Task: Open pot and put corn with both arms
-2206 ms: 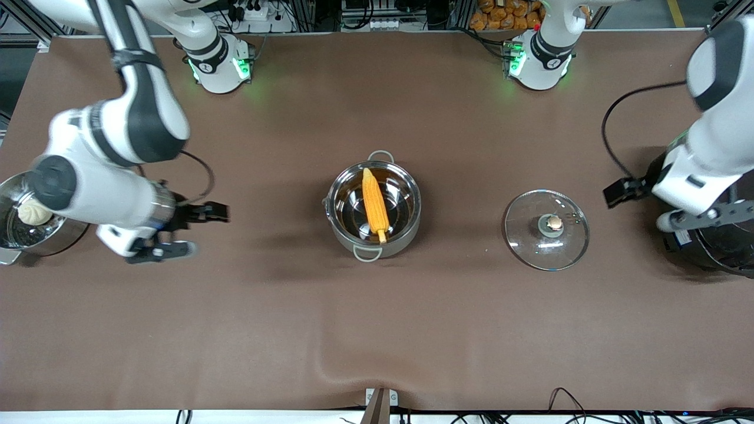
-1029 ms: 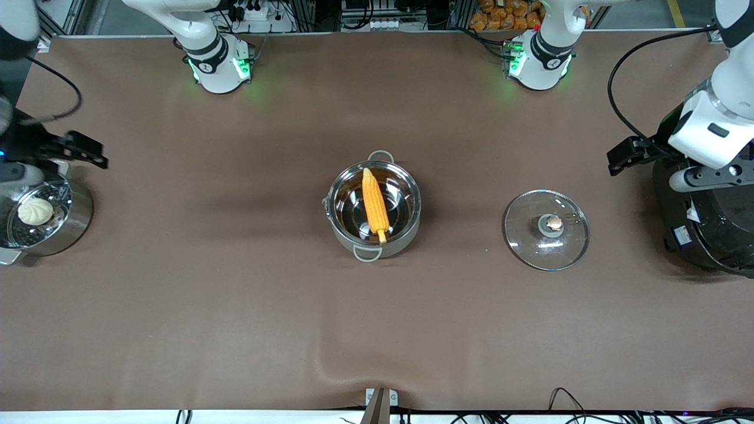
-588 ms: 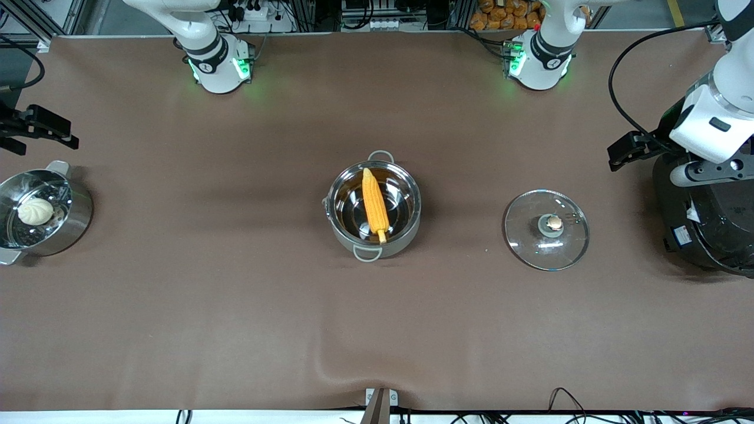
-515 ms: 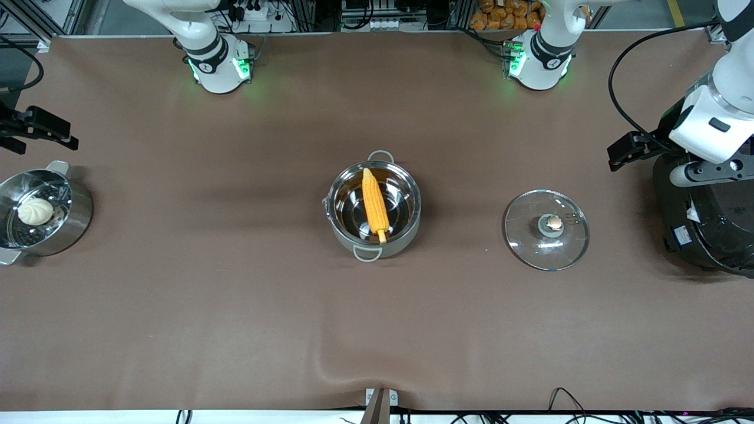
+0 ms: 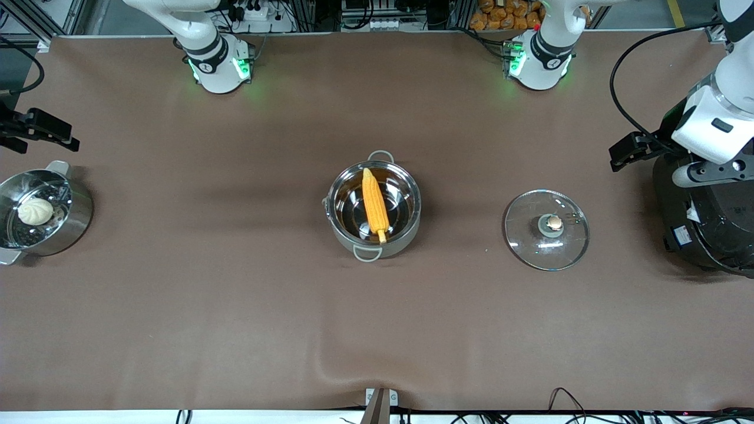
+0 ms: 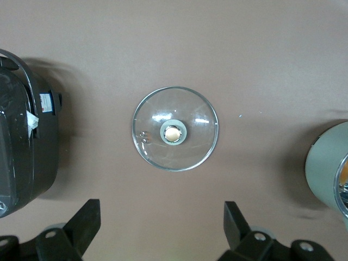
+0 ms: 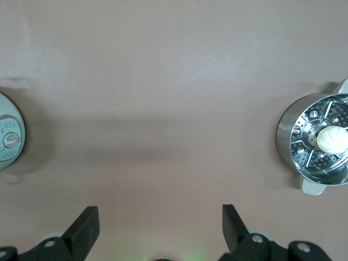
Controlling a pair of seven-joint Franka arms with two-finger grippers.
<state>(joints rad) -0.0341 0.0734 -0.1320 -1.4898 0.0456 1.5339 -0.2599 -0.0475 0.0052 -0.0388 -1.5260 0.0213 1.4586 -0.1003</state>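
The steel pot (image 5: 406,221) stands open at the middle of the table. The corn (image 5: 375,202) lies inside it, its pale stalk end toward the front camera. The glass lid (image 5: 533,241), with its copper knob (image 5: 554,222), lies flat on the table toward the left arm's end. It also shows in the left wrist view (image 6: 175,157). My left gripper (image 5: 627,152) (image 6: 162,217) is open and empty, high up between the lid and the black cooker. My right gripper (image 5: 41,131) (image 7: 159,217) is open and empty, high over the right arm's end of the table.
The large black cooker (image 5: 713,229) (image 6: 22,152) stands at the left arm's end. The steamer pot (image 5: 76,221) (image 7: 288,136) with a white bun (image 5: 34,211) (image 7: 333,138) stands at the right arm's end. A round grey object (image 7: 6,140) shows in the right wrist view.
The right arm has drawn up and away from beside the steamer pot to its end of the table. The left arm has risen toward the bases. Pot, corn and lid have not moved.
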